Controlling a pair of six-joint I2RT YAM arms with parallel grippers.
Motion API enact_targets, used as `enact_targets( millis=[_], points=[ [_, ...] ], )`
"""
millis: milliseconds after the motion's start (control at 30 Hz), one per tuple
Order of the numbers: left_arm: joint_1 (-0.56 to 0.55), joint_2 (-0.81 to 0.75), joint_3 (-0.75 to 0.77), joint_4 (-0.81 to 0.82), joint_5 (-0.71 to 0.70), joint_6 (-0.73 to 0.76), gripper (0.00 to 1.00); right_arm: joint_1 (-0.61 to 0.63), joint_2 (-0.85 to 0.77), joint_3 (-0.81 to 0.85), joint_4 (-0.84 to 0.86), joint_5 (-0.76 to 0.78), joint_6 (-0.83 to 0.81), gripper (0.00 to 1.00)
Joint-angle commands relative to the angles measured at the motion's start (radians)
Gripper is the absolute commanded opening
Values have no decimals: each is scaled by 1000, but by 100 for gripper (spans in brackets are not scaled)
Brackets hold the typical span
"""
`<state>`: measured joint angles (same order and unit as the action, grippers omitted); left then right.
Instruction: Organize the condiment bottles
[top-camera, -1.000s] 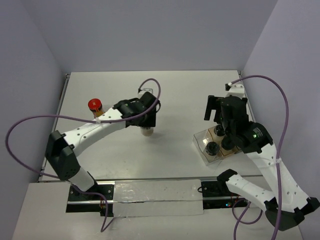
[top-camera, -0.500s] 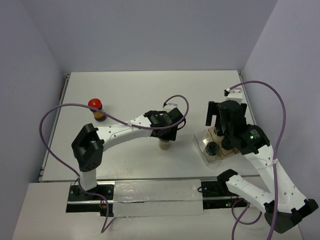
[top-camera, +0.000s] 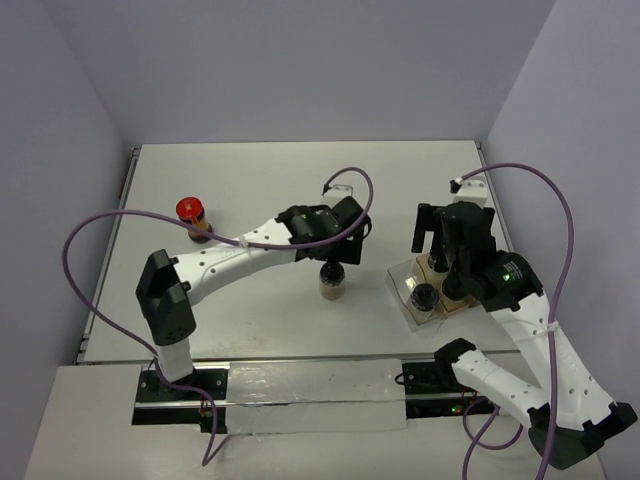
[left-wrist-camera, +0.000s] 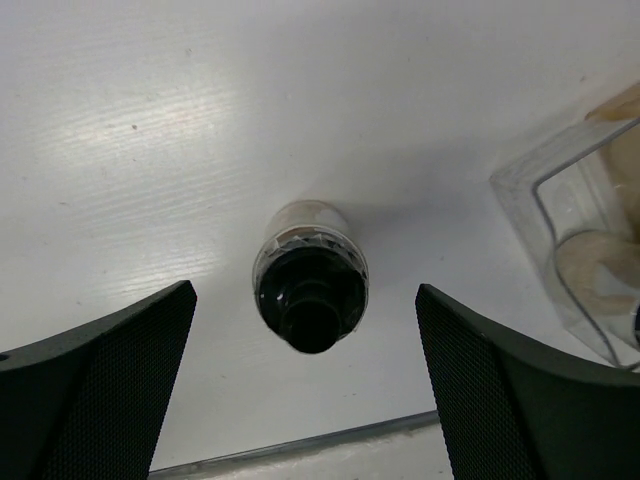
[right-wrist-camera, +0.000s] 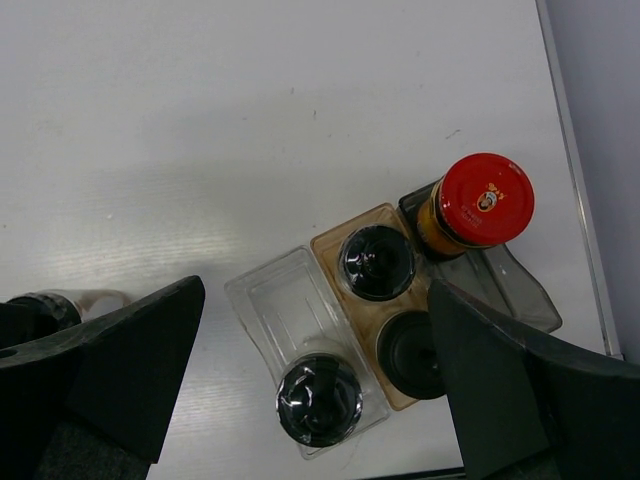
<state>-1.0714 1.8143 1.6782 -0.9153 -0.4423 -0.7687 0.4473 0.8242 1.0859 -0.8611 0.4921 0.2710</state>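
A black-capped condiment bottle (top-camera: 331, 284) with beige contents stands upright on the white table, just left of the tray (top-camera: 402, 281). My left gripper (top-camera: 335, 257) hovers over it, open; in the left wrist view the bottle (left-wrist-camera: 310, 288) sits between the spread fingers of that gripper (left-wrist-camera: 303, 289), touching neither. My right gripper (right-wrist-camera: 316, 283) hangs open above the tray (right-wrist-camera: 275, 305). The tray holds three black-capped bottles (right-wrist-camera: 320, 400) (right-wrist-camera: 377, 262) (right-wrist-camera: 410, 352) and a red-capped one (right-wrist-camera: 480, 200). Another red-capped bottle (top-camera: 192, 215) stands alone at the far left.
The tray's clear compartment has a free spot beside its one bottle. The table's near edge rail (left-wrist-camera: 300, 445) runs just below the standing bottle. Purple cables loop over both arms. Walls close in the table on the left, back and right.
My left gripper carried the black-capped bottle rightward to beside the tray, set it down and opened. The right arm has barely moved.
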Motion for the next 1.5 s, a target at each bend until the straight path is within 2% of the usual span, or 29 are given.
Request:
enact_targets(
  millis=[0, 100, 167, 233, 300, 500, 833, 1133, 1233, 1367, 1467],
  points=[
    [129, -201, 42, -69, -33, 23, 100, -6, -3, -25, 67, -105, -1, 100],
    [258, -309, -5, -90, -27, 19, 99, 2, 10, -83, 155, -222, -1, 100],
    [343, -365, -20, -112, -58, 11, 99, 72, 55, -103, 204, -258, -1, 100],
    [430, -420, -36, -142, -94, -4, 99, 220, 115, -83, 228, -209, -1, 100],
    [482, -457, -79, -144, -101, -5, 99, 313, 212, -58, 245, -187, -1, 100],
    [618, -554, -186, -134, -72, -13, 99, 434, 395, -28, 348, -248, -1, 100],
    [636, -572, -244, -106, -73, -10, 99, 467, 600, 25, 379, -252, -1, 100],
    [637, -567, -258, -112, -99, 3, 99, 467, 681, 0, 414, -251, -1, 99],
    [637, -573, -263, -106, -96, 3, 99, 466, 692, -8, 423, -257, -1, 91],
    [637, -572, -264, -105, -99, 6, 99, 466, 696, -13, 423, -256, -1, 76],
    [637, -569, -263, -108, -107, 9, 99, 467, 695, -18, 415, -251, -1, 82]
  ],
)
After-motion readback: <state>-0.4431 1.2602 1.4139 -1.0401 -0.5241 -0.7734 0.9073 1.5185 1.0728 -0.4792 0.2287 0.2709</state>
